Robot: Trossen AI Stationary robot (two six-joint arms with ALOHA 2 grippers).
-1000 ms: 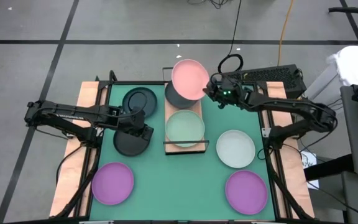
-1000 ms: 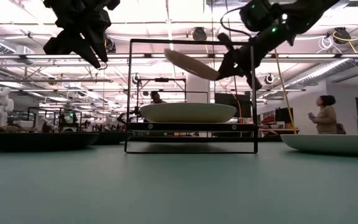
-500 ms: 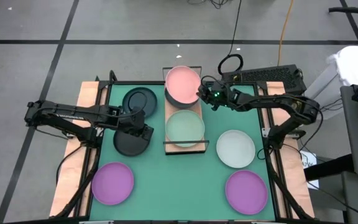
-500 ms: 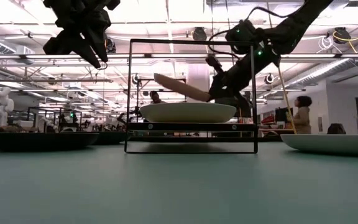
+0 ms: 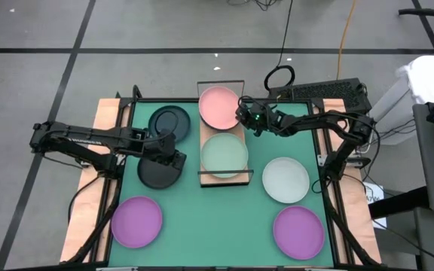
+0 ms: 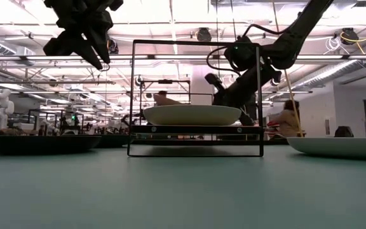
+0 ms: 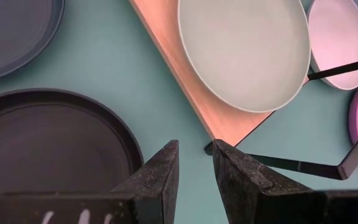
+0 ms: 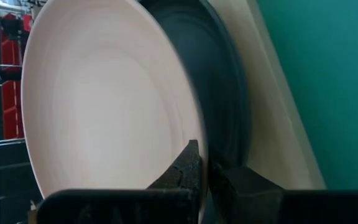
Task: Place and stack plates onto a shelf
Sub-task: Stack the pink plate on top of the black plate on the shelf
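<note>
Plates lie across a green table seen from above, with a narrow light wood shelf (image 5: 222, 143) running down its middle between black wire ends. A pink plate (image 5: 219, 106) sits over a dark grey plate (image 8: 225, 93) at the shelf's far end; a pale mint plate (image 5: 224, 154) rests on the near end. The right gripper (image 5: 245, 116) pinches the pink plate's rim, fingers closed tight on it; the wrist view shows the plate tilted slightly above the grey one beneath.

Left of the shelf lie two more dark grey plates (image 5: 169, 121) and (image 5: 158, 171). The left gripper (image 5: 173, 156) hangs above the nearer grey one, holding nothing, its fingers (image 7: 157, 176) narrowly parted. A whitish plate (image 5: 285, 180) lies right of the shelf. Two purple plates (image 5: 136, 221) and (image 5: 298, 232) lie near the front corners.

One second earlier the pink plate was higher, tipped steeply and beyond the shelf's far right corner; it has since come down almost level over the grey plate. The left arm has not moved.
</note>
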